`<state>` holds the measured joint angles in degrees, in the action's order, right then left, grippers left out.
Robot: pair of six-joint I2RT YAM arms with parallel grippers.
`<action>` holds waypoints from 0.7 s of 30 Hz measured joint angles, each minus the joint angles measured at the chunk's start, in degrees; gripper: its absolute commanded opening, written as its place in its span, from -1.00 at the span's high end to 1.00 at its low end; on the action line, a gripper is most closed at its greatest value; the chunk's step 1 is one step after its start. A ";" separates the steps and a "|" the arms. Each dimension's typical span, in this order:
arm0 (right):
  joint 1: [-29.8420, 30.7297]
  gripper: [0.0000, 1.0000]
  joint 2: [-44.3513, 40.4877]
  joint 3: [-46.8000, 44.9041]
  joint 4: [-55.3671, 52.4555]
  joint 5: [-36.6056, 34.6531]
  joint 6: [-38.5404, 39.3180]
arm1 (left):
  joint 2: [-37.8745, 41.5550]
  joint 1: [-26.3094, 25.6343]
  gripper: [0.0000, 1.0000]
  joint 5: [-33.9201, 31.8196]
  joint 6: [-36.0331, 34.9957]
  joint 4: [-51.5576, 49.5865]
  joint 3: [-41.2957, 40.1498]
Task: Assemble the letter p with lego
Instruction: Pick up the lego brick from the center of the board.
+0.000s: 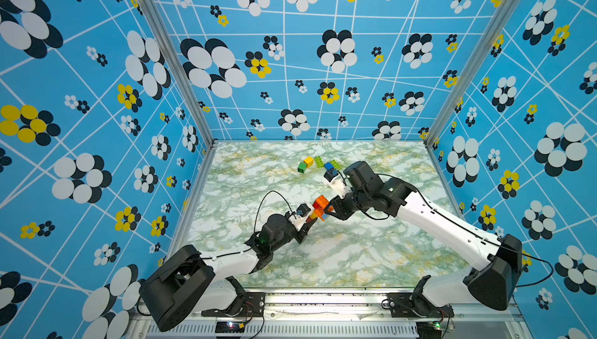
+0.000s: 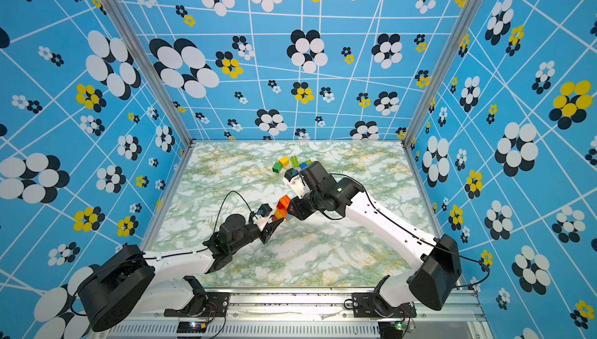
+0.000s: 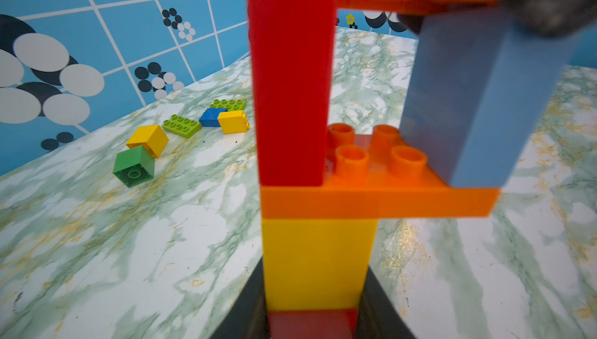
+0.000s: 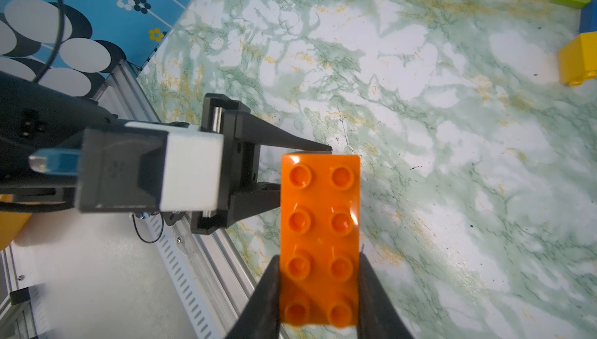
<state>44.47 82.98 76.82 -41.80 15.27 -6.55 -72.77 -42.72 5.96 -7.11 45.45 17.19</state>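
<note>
Above the middle of the marbled table (image 1: 339, 256), both arms meet over a part-built lego stack (image 1: 318, 209) that is held off the surface. Seen from the left wrist, the stack runs from a dark red brick (image 3: 311, 323) at its base through a yellow brick (image 3: 318, 261), a flat orange plate (image 3: 378, 203) with four bare studs, and a tall red brick (image 3: 289, 85) standing on one end of that plate. A second orange piece, the top orange brick (image 4: 319, 240), spans the top, and a light blue brick (image 3: 478, 95) hangs under its other end, its lower end at the edge of the orange plate; whether it is fully seated I cannot tell. The left gripper (image 3: 311, 318) is clenched on the lower end of the stack, its dark fingers (image 3: 382, 308) flanking the yellow and dark red bricks. The right gripper (image 4: 319, 292) clasps the top orange brick by its long sides, one black finger on each side. Loose lego lies at the far side of the table, well apart from the stack: a green cube (image 1: 302, 167) tipped on its side, a yellow cube (image 1: 308, 161) touching it, a lime plate (image 1: 319, 161), a blue brick (image 1: 328, 165), another lime plate (image 3: 227, 104) and a second yellow cube (image 3: 232, 121).
</note>
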 measured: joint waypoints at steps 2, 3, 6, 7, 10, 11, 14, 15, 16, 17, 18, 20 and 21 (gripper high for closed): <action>0.11 0.62 0.37 0.11 -0.28 -0.02 0.15 | 0.26 -0.17 0.39 -0.70 -0.55 -0.79 0.00; 0.15 0.61 0.52 0.11 -0.46 -0.02 0.22 | 0.35 -0.20 0.39 -0.92 -0.92 -1.09 0.00; 0.20 0.58 0.79 0.13 -0.90 0.04 0.33 | 0.63 -0.48 0.39 -1.57 -1.53 -1.81 0.00; 0.22 0.55 0.79 0.13 -0.94 0.02 0.35 | 0.63 -0.52 0.39 -1.75 -1.70 -1.88 0.00; 0.31 0.39 0.79 0.17 -0.94 -0.02 0.35 | 0.63 -0.55 0.39 -1.97 -1.92 -1.88 0.00; 0.31 0.35 0.76 0.17 -0.94 -0.09 0.33 | 0.63 -0.55 0.39 -1.99 -1.95 -1.88 0.00; 0.37 0.14 0.76 0.17 -0.92 -0.17 0.33 | 0.63 -0.55 0.39 -2.19 -1.92 -1.88 0.00; 0.42 0.07 0.76 0.17 -1.07 -0.13 0.37 | 0.63 -0.55 0.39 -2.27 -1.88 -1.66 0.02; 0.55 -0.01 0.76 0.17 -1.27 -0.13 0.48 | 0.63 -0.55 0.39 -2.43 -1.70 -1.38 0.11; 0.68 -0.09 0.76 0.17 -1.31 -0.13 0.46 | 0.57 -0.55 0.39 -2.62 -1.46 -1.05 0.13; 0.81 -0.18 0.72 0.17 -1.27 -0.13 0.48 | 0.46 -0.55 0.39 -2.84 -1.38 -0.61 0.13; 0.94 -0.29 0.42 0.17 -1.27 -0.35 0.66 | 0.07 -0.55 0.39 -3.04 -1.01 0.02 0.17; 1.01 -0.40 0.07 0.15 -1.25 -0.66 0.81 | -0.26 -0.55 0.40 -3.06 -0.90 0.11 0.24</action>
<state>45.47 83.05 76.97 -43.05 14.61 -5.74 -73.03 -43.27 2.90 -8.01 45.56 17.43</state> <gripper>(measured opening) 0.637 0.361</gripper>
